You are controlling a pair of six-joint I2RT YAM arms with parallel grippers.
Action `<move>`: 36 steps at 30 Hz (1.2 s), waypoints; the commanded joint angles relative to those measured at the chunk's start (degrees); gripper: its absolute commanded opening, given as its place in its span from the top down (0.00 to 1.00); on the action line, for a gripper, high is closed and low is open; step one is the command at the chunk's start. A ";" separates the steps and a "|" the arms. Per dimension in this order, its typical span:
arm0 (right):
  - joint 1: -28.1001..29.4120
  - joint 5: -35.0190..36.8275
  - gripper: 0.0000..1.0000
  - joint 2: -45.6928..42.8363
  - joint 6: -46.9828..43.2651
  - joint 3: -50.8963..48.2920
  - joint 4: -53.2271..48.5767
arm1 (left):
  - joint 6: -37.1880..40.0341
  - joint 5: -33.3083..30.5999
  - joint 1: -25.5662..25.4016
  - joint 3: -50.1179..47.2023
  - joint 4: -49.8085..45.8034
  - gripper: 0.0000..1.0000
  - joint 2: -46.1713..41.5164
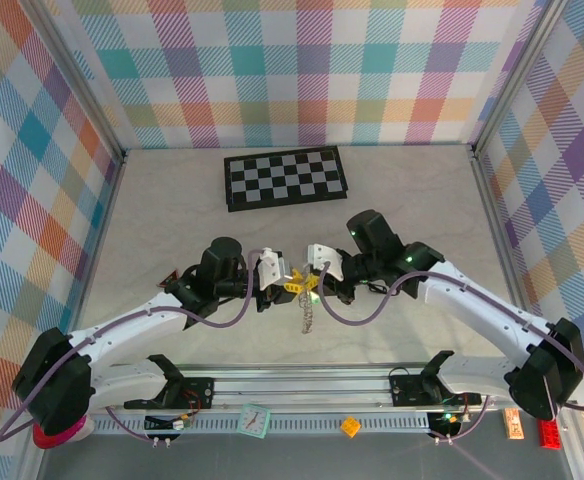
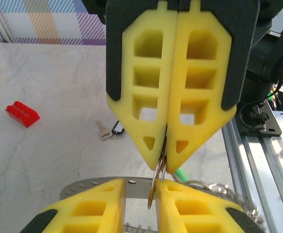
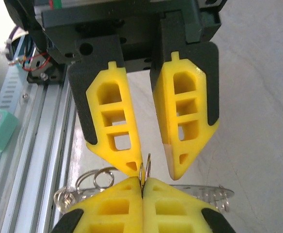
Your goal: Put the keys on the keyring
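Fingers point(image 3: 115, 121) of the left gripper point(image 3: 153, 169), moulded yellow plastic in black holders, stand apart. Those of the right gripper point(image 2: 165, 158) are pressed together and clamped on a thin wire loop point(image 2: 157, 182), seen edge-on. The loop rises between the left fingertips, close against one inner face and clear of the other.

The keyring point(image 2: 88, 186), a wide flat grey metal ring fringed with small wire loops, lies just beyond both pairs of tips. In the top view it trails from the meeting grippers toward the near edge of the pale marbled table point(image 2: 59, 73), about midway between the side edges. It hangs from the right gripper.

The green plastic key head point(image 2: 180, 173) shows just beside the right fingertips, near the ring's fringe. The silver key with a black head point(image 2: 104, 131) lies flat on the table, well apart from both grippers, between them and a small red block point(image 2: 23, 114).

The step in hand appears to be securing the loop for threading. It would go best with the right clamp firm and the left fingers closing squarely across the wire. Any twist could spring the loop out.
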 commanded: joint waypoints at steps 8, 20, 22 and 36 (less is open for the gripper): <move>0.82 0.74 0.83 0.04 0.88 0.61 0.63 | 3.35 1.28 -0.33 2.85 -4.95 1.00 -0.09; -2.08 -4.67 0.59 -5.21 11.03 -9.80 11.53 | 1.77 3.04 -0.35 -2.87 5.24 1.00 -1.20; -2.03 -4.58 0.58 -4.74 11.45 -10.14 12.01 | 1.77 3.03 -0.35 -3.36 6.11 1.00 -1.10; -2.09 -2.49 0.83 -4.06 11.89 -9.95 12.12 | 1.37 3.13 -0.42 -3.63 6.46 1.00 -1.41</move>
